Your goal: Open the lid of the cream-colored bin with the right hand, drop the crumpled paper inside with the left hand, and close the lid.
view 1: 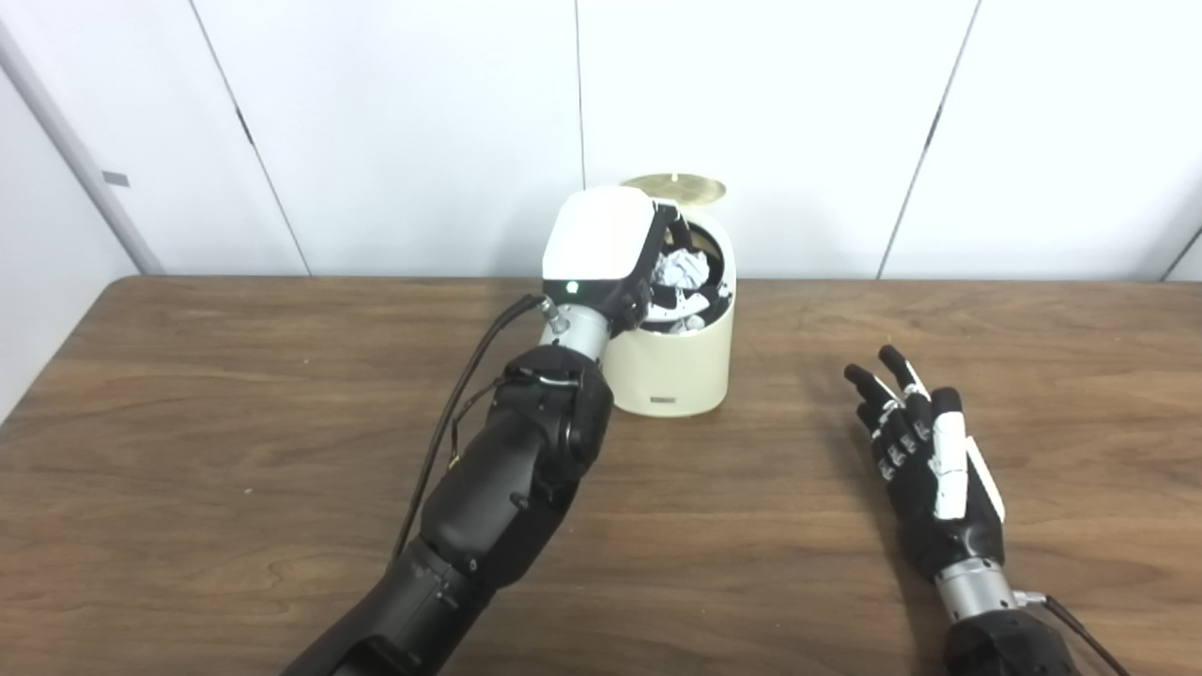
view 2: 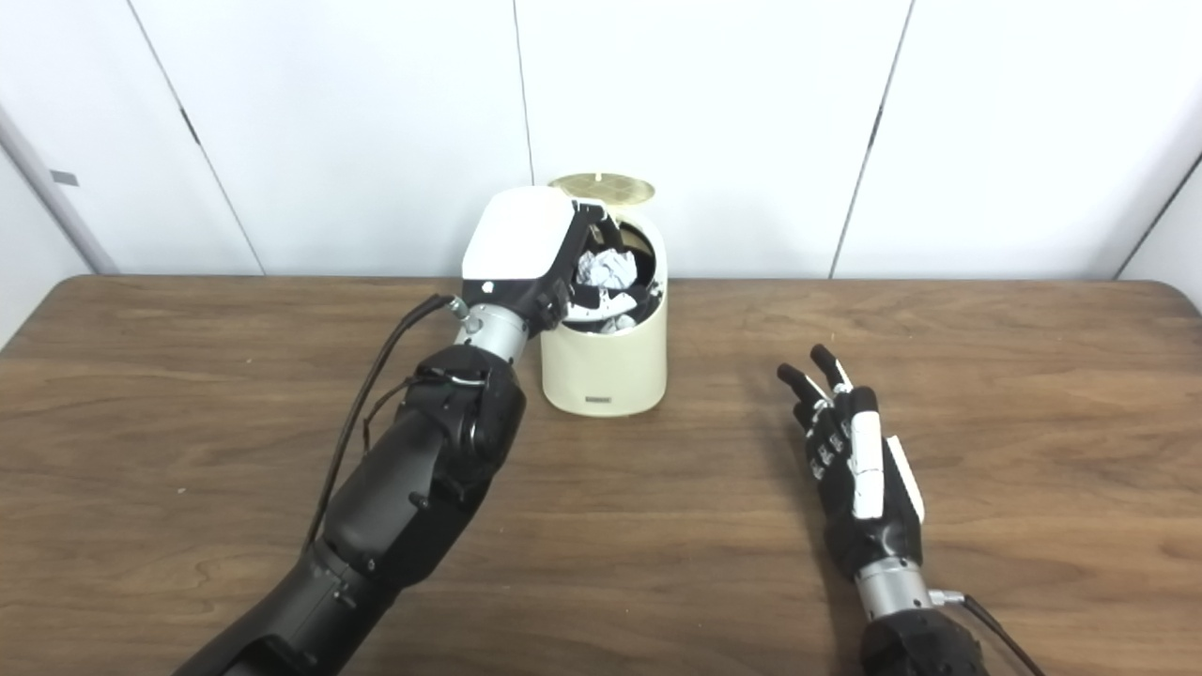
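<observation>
The cream-colored bin (view 1: pixel 671 361) stands at the back middle of the table, its round gold lid (view 1: pixel 676 187) tipped up behind the opening. My left hand (view 1: pixel 601 244) reaches over the bin's left rim, fingers curled down into the mouth. The white crumpled paper (view 1: pixel 683 268) sits between those fingers and the thumb, inside the opening. My right hand (view 1: pixel 925 451) is to the right of the bin and well apart from it, low over the table, fingers spread and holding nothing.
The wooden table (view 1: pixel 235 451) runs wide to both sides and the front. White wall panels (view 1: pixel 423 113) stand close behind the bin. A black cable (view 1: pixel 460 394) hangs along my left forearm.
</observation>
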Action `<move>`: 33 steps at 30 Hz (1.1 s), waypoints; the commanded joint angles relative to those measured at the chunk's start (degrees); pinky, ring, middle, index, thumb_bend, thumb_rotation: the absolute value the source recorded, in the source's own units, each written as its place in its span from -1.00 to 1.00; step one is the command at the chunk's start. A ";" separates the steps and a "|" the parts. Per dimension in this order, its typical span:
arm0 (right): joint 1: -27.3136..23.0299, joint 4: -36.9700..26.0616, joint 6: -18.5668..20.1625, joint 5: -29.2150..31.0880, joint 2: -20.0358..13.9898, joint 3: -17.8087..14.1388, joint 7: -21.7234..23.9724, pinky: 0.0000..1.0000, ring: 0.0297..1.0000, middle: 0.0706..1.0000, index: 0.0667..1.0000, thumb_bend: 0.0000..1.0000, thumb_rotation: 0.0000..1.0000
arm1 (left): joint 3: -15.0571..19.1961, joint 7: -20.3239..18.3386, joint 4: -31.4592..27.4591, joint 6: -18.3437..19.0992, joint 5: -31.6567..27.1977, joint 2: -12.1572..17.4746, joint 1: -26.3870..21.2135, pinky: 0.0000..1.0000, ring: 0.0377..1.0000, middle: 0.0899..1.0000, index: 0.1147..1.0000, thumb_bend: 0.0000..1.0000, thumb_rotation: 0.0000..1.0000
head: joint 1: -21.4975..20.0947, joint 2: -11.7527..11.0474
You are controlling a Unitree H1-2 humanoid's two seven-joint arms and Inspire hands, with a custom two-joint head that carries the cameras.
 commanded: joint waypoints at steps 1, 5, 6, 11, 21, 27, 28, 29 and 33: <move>2.35 1.05 -0.46 0.20 -0.14 0.09 0.96 1.00 0.93 0.70 0.87 0.15 1.00 | 0.82 -1.07 -0.30 1.41 0.35 0.80 -0.52 -0.38 -0.14 -0.03 0.00 -0.06 -1.00 | -0.05 0.07; 2.20 1.50 -0.39 0.29 0.04 -0.02 0.74 1.00 0.92 0.69 0.88 0.17 1.00 | 1.20 -1.29 -0.32 1.22 -0.13 0.74 -0.40 -0.07 0.15 0.25 -0.12 0.02 -0.93 | -0.16 0.06; 2.18 1.58 -0.46 0.39 0.08 -0.05 0.77 1.00 0.93 0.69 0.89 0.16 1.00 | 1.23 -1.21 -0.26 1.15 -0.16 0.73 -0.40 -0.03 0.19 0.28 -0.13 0.03 -0.92 | -0.16 0.06; 2.13 1.70 -0.83 -0.06 0.08 0.01 0.60 1.00 0.93 0.69 0.89 0.17 1.00 | 1.22 -1.81 -0.23 1.23 -0.13 0.81 -0.59 0.07 0.29 0.36 -0.14 0.04 -0.91 | -0.18 0.05; 2.04 1.55 -0.39 0.05 0.07 0.11 0.67 1.00 0.94 0.70 0.87 0.17 1.00 | 1.38 -2.17 -0.27 1.19 -0.04 0.81 -0.72 0.01 0.27 0.43 0.31 0.60 -1.00 | -0.22 0.09; 1.97 1.74 -0.50 -0.20 0.09 0.14 0.61 1.00 0.94 0.70 0.86 0.18 1.00 | 1.42 -2.25 -0.15 1.15 -0.19 0.88 -0.71 0.09 0.36 0.48 0.33 0.61 -1.00 | -0.22 0.11; 1.96 1.76 -0.40 -0.07 0.11 0.11 0.66 1.00 0.94 0.70 0.86 0.17 1.00 | 1.45 -2.17 -0.14 1.16 -0.21 0.86 -0.71 0.08 0.36 0.50 0.33 0.62 -1.00 | -0.22 0.11; 1.94 1.79 -0.36 -0.07 0.12 0.09 0.63 1.00 0.94 0.70 0.86 0.17 1.00 | 1.49 -2.10 -0.13 1.13 -0.26 0.83 -0.69 0.08 0.35 0.50 0.34 0.62 -1.00 | -0.25 0.07; 1.91 1.91 -0.45 -0.04 0.11 0.01 0.61 1.00 0.93 0.70 0.85 0.18 1.00 | 1.42 -1.78 -0.11 1.02 -0.12 0.81 -0.59 0.08 0.35 0.50 0.33 0.63 -1.00 | -0.27 0.05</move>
